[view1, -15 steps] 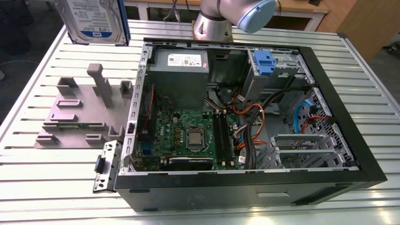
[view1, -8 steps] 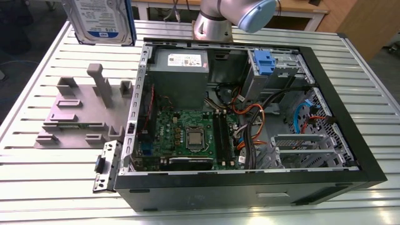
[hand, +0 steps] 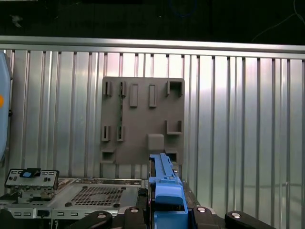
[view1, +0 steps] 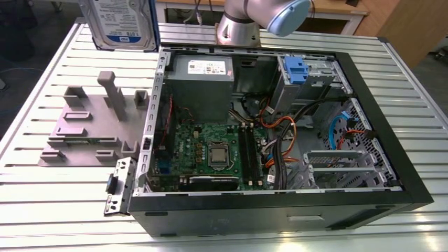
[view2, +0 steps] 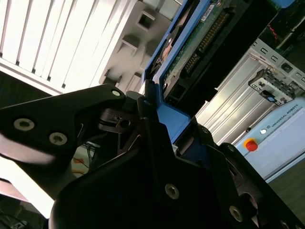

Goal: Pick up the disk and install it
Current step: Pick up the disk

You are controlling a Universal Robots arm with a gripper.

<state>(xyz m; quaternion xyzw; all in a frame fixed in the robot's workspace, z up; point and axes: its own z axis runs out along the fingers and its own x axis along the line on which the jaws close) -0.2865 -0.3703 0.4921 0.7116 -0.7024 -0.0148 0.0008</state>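
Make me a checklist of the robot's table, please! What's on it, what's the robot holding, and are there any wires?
Surface: slatted metal table, with an open computer case lying on it.
Job's things: disk held up off the table on the exterior view's left, label showing.
Clutter: grey fixture plate beside the case.
Grippers: gripper, jaws closed on the disk's blue side rail.
Cables: orange and black wires and a blue cable inside the case.
Surroundings: grey cabinet with a red button in the second wrist view.
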